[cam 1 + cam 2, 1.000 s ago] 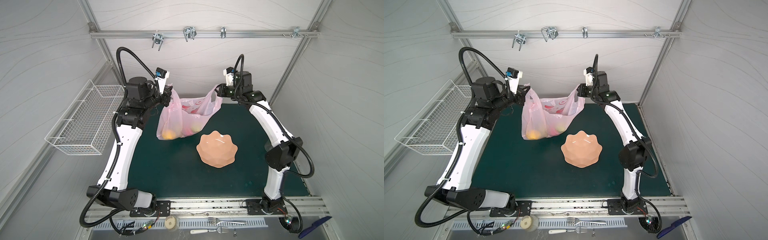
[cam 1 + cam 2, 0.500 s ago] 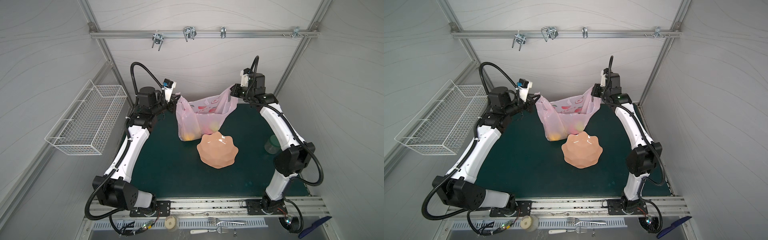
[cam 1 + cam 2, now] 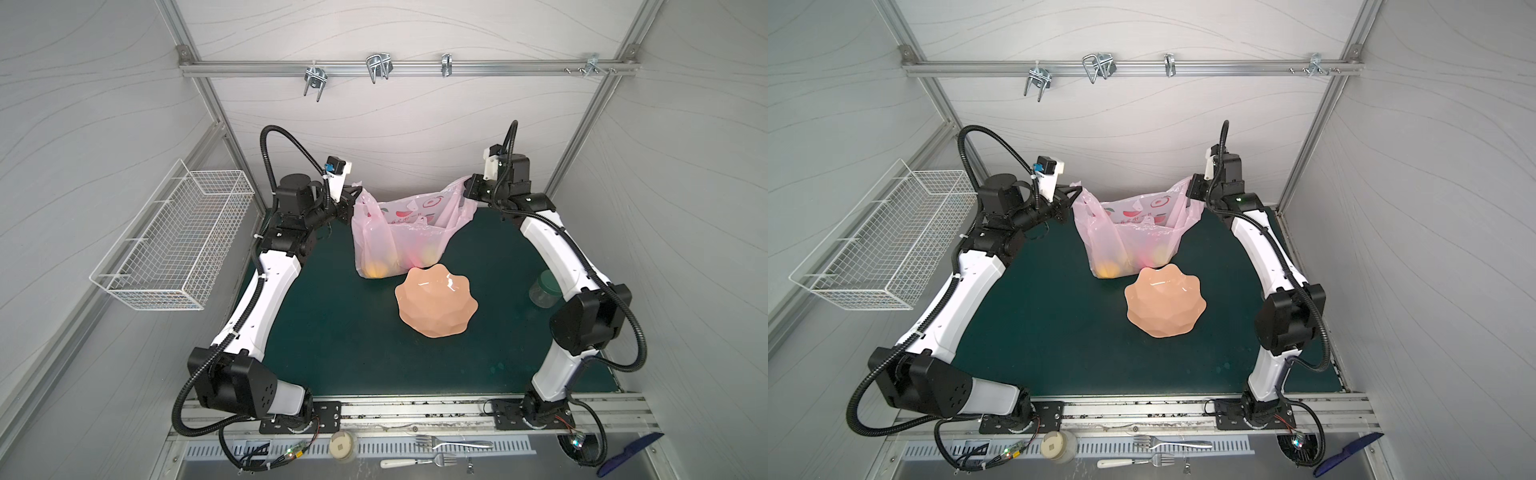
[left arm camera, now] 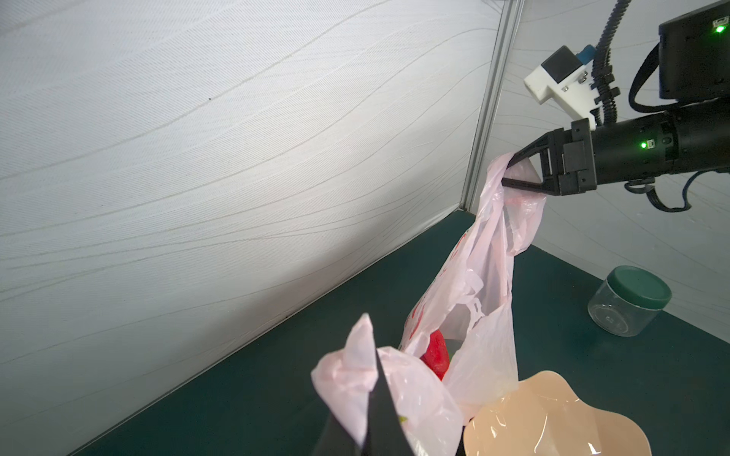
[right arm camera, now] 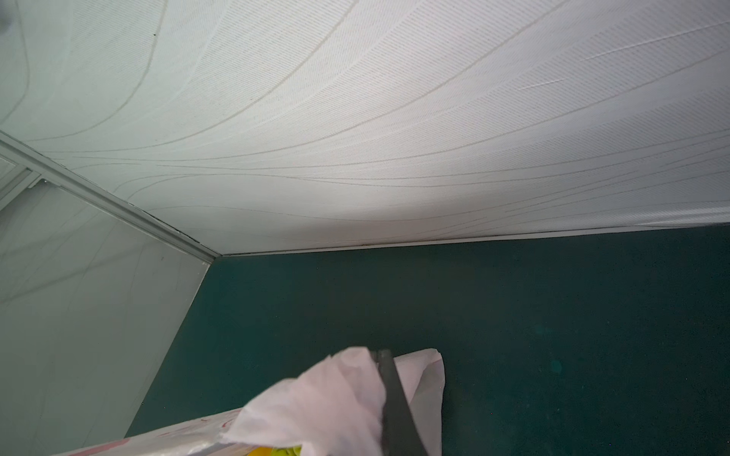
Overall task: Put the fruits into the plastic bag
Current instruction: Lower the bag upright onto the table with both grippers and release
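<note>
The plastic bag, pale pink with red prints, hangs stretched between both grippers at the back of the green mat. My left gripper is shut on its left handle. My right gripper is shut on its right handle. Fruits show through the film at the bottom: a yellow one and a red-pink glow. The left wrist view shows a red strawberry inside the bag's mouth. The right wrist view shows yellow-green fruit in the bag.
A peach scalloped bowl lies just in front of the bag. A clear jar with a dark green lid stands by the right arm. A wire basket hangs on the left wall. Hooks line the rail above.
Both grippers have carried the bag to the right along the back of the mat. It now hangs right behind the peach bowl. Both stay shut on the handles.
</note>
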You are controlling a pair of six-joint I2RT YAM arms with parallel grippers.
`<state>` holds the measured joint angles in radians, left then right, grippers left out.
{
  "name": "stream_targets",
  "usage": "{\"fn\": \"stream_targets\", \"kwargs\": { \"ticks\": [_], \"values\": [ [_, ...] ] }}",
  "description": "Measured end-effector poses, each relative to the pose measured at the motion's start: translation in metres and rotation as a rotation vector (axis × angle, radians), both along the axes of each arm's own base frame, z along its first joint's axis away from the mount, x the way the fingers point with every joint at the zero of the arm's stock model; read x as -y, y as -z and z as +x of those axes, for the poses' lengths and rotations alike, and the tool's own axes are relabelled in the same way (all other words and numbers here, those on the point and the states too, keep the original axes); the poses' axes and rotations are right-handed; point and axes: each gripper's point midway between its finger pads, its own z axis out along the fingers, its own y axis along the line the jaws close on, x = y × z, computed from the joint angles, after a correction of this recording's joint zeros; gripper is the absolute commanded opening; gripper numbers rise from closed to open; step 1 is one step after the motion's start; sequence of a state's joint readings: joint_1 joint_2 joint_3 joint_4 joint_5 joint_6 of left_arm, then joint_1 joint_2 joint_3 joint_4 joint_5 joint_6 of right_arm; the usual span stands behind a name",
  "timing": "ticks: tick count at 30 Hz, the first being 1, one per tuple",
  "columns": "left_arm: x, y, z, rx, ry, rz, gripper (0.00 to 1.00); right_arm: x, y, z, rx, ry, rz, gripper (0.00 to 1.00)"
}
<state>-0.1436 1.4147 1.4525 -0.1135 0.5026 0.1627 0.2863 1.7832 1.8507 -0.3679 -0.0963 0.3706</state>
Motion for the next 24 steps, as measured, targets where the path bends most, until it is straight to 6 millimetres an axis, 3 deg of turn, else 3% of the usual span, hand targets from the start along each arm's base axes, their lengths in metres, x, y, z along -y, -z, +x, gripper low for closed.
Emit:
{"fn": "stream_targets", "kwargs": {
  "ticks": [6,10,11,12,14,16,20,22,24],
  "values": [
    [0.001,0.010,0.001,-0.017,0.003,-0.018,0.00,-0.007,0.000,-0.002,-0.002,-0.037,0.021,0.00],
    [0.000,0.028,0.000,-0.054,-0.006,-0.021,0.00,-0.011,0.016,-0.004,-0.034,-0.062,0.034,0.00],
    [-0.001,0.031,0.000,-0.062,-0.013,-0.022,0.05,-0.012,0.022,-0.005,-0.051,-0.066,0.038,0.00],
    [-0.003,0.034,0.000,-0.067,-0.022,-0.022,0.17,-0.013,0.030,-0.006,-0.068,-0.072,0.039,0.01],
    [-0.006,0.036,-0.001,-0.069,-0.044,-0.029,0.43,-0.015,0.040,-0.009,-0.094,-0.085,0.044,0.19],
    [-0.010,0.030,-0.004,-0.066,-0.068,-0.050,0.60,-0.016,0.043,-0.010,-0.105,-0.096,0.050,0.37],
    [-0.017,0.004,-0.016,-0.025,-0.105,-0.100,0.74,-0.007,0.030,-0.016,-0.078,-0.107,0.055,0.72],
    [-0.021,-0.013,-0.026,0.002,-0.126,-0.130,0.79,0.009,0.016,-0.023,-0.052,-0.094,0.062,0.88],
    [-0.027,-0.031,-0.038,0.035,-0.148,-0.157,0.84,0.030,0.001,-0.032,-0.020,-0.071,0.066,0.99]
  ]
}}
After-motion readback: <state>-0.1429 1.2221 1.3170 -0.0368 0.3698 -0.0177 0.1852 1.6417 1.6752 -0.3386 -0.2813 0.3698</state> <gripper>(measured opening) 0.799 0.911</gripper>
